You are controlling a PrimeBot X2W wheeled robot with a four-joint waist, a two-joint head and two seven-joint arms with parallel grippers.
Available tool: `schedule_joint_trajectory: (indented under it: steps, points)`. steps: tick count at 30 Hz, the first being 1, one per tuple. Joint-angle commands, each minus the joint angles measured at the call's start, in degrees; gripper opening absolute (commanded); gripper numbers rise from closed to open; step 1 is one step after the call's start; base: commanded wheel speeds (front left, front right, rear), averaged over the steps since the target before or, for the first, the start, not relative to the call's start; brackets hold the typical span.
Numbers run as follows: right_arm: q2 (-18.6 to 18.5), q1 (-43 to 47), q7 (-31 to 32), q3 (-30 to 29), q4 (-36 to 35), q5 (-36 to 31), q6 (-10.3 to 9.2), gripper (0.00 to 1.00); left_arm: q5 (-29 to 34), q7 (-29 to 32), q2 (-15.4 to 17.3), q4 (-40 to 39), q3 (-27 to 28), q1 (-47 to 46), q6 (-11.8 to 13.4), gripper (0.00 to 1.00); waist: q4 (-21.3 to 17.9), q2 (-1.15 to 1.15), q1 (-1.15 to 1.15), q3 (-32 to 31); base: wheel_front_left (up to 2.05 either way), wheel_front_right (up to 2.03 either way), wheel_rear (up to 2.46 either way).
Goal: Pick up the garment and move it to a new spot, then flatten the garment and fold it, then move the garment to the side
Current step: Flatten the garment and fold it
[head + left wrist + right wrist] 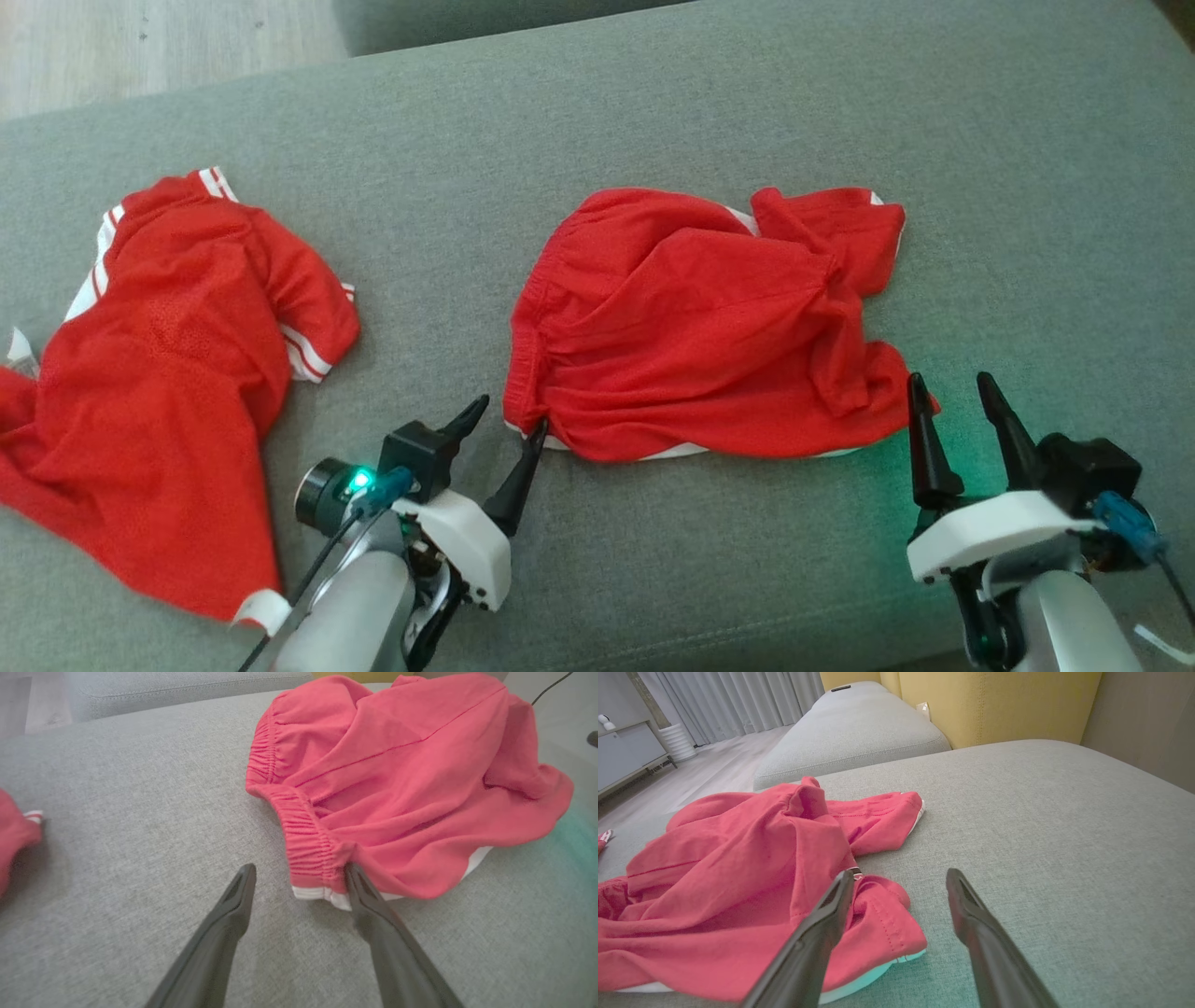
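Observation:
The garment [691, 317], red shorts with an elastic waistband and white trim, lies crumpled in the middle of a grey cushion [653, 112]. My left gripper [509, 418] stands open at its near-left corner. In the left wrist view that gripper [300, 870] straddles the waistband end of the garment [397, 774], its right finger touching the cloth edge. My right gripper [950, 383] is open at the near-right corner. In the right wrist view this gripper [901, 875] has its left finger over the garment's [738, 872] hem, the other finger above bare cushion.
A second red garment with white stripes [168, 373] lies spread at the cushion's left end and shows as a red edge [11, 835] in the left wrist view. Wood floor [140, 47] lies beyond the far edge. Another grey cushion [859, 732] and a yellow backrest [994, 704] stand behind.

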Motion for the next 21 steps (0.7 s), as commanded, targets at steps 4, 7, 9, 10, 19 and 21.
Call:
schedule_joint_trajectory:
  steps: [4, 7, 9, 10, 19, 21]
  points:
    - [-0.19, -2.5, 0.6, 1.13, -1.91, 0.1, -0.04, 1.0, 0.6, -0.31, 0.28, -0.57, 1.26, -2.53, -0.08, 1.0, -0.32, 0.0, 0.0, 0.05, 0.0, 0.0, 0.0]
    - [-0.19, -2.55, 1.17, 0.42, -1.5, -0.25, -0.04, 1.0, 0.84, -0.31, 0.07, -0.15, 0.61, -2.92, -0.23, 1.0, -0.39, 0.0, 0.0, 0.13, 0.0, 0.0, 0.0]
    - [-0.19, -2.47, 1.41, 0.11, -1.26, -0.43, -0.04, 1.0, 0.73, -0.31, -0.07, -0.19, 0.13, -3.02, -0.33, 0.15, -0.27, 0.0, 0.0, 0.13, 0.0, 0.0, 0.0]
    - [-0.19, -2.4, 1.49, 0.0, -1.15, -0.51, -0.04, 1.0, 0.58, -0.31, -0.15, -0.51, 0.0, -3.03, -0.37, 0.0, -0.18, 0.0, 0.0, 0.12, 0.0, 0.0, 0.0]
    - [-0.18, -1.16, 2.24, -0.46, 1.49, -0.96, -0.04, 1.0, -0.08, -0.31, -0.55, -7.47, 2.04, -0.33, -0.46, 0.0, 1.14, 0.0, 0.0, -0.73, 0.0, 0.0, 0.0]
    - [-0.18, -0.78, 2.68, -0.21, 2.45, -0.78, -0.04, 1.0, 0.03, -0.31, -0.63, -8.67, 2.48, 0.64, -0.47, 0.0, 1.35, 0.0, 0.0, -0.98, 0.0, 0.0, 0.0]
